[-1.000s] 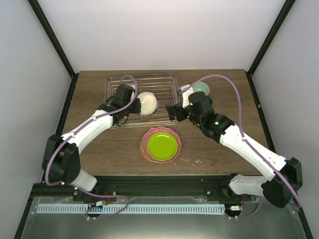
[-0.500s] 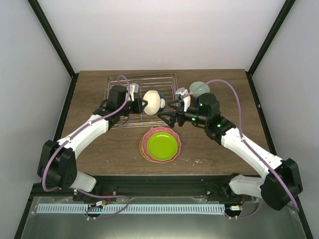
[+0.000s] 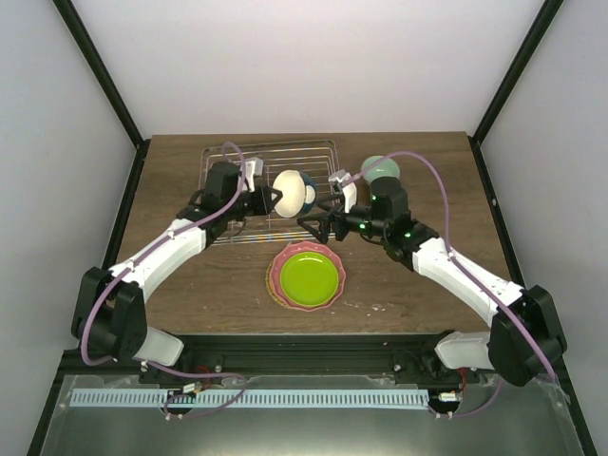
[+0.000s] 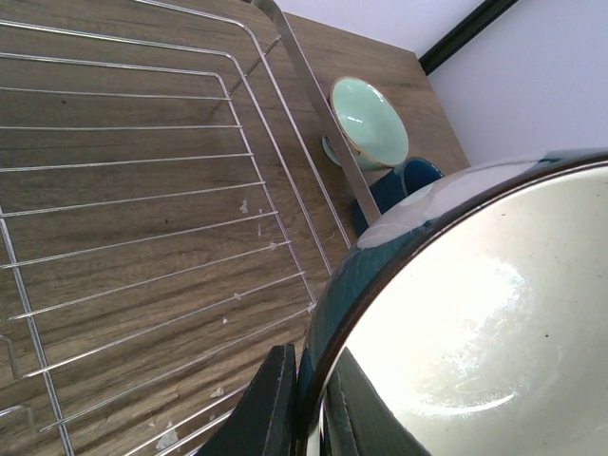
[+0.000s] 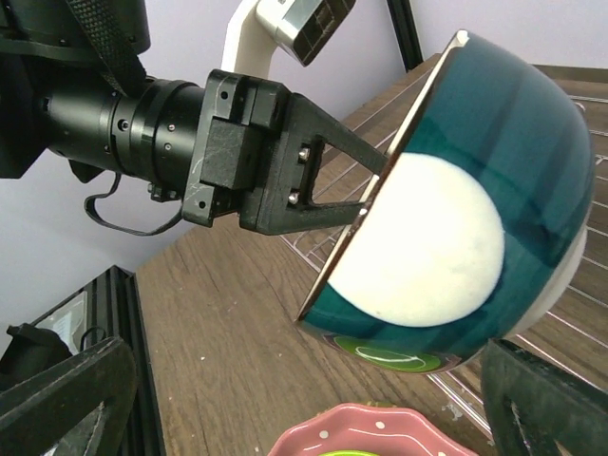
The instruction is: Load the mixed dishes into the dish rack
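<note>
My left gripper (image 3: 273, 199) is shut on the rim of the cream bowl (image 3: 292, 192), which hangs tilted on edge over the dish rack's (image 3: 228, 161) right end. In the left wrist view its fingers (image 4: 275, 408) pinch the dark rim, one inside and one outside the bowl (image 4: 475, 323). The right gripper (image 3: 313, 221) stands open just right of the bowl, not touching it. Its wrist view shows the bowl's (image 5: 475, 199) teal outside and large cream spot. The lime-green plate (image 3: 309, 275) lies on the pink scalloped plate (image 3: 276, 275). The pale mint bowl (image 3: 380, 169) and the dark blue mug (image 4: 404, 180) sit right of the rack.
The rack's floor wires (image 4: 142, 190) have bare wood under them, with nothing in the part shown. Black frame posts (image 3: 499, 95) rise at the table's back corners. The pink plate's edge (image 5: 380, 432) lies right below the right gripper.
The left gripper has turned the cream bowl up on edge and shifted it right. The right gripper has swung left and now faces the bowl from close by.
</note>
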Controlling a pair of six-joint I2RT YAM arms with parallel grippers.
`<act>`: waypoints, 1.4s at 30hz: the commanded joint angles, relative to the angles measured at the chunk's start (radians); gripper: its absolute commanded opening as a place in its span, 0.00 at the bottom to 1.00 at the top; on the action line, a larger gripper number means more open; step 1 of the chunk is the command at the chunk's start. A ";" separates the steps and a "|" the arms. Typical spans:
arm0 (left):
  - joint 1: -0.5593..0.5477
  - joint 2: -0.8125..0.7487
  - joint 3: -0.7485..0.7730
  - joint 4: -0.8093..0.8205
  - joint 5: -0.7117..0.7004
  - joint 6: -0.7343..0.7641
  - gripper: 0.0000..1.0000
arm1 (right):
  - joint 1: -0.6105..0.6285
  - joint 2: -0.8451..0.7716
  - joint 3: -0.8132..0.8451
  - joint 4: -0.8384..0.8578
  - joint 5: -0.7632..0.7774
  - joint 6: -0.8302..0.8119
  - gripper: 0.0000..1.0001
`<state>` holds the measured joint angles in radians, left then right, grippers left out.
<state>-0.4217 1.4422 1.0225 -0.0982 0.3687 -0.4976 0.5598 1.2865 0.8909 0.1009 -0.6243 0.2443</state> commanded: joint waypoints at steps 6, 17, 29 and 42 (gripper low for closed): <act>-0.005 -0.052 0.002 0.072 0.007 0.002 0.00 | 0.002 -0.030 0.024 -0.021 0.119 -0.028 1.00; -0.006 -0.093 -0.017 0.091 0.035 -0.006 0.00 | 0.002 0.008 0.029 0.052 0.087 0.014 1.00; -0.023 -0.071 -0.022 0.121 0.038 -0.020 0.00 | 0.002 0.092 0.050 0.152 -0.003 0.090 1.00; -0.038 -0.048 -0.023 0.129 0.010 -0.020 0.00 | 0.002 0.073 0.034 0.179 0.040 0.081 0.77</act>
<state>-0.4541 1.3899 0.9962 -0.0502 0.3779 -0.4995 0.5598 1.3838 0.9016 0.2394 -0.5896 0.3283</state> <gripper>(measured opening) 0.087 0.847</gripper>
